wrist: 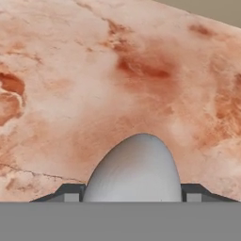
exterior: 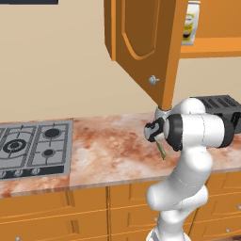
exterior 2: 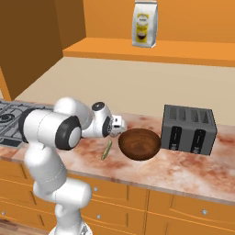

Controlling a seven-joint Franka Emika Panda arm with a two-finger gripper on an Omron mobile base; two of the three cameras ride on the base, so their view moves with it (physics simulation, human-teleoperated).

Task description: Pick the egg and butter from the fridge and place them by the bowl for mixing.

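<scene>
Egg (wrist: pixel 134 169) clamped in pincer (wrist: pixel 133 194) | over marbled counter (wrist: pixel 94 84) | bowl (exterior 2: pixel 139 143) beside toaster (exterior 2: pixel 189 129)

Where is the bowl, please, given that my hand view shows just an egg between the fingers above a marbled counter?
Observer: In the right base view, the round dark brown wooden-looking bowl sits on the reddish marbled counter just right of the hand holding your pale grey-white egg.
Operator: Thank you. Is anything lying on the near side of it?
Observer: Yes, a thin green stalk lies on the counter left of the bowl, below the hand.
</scene>
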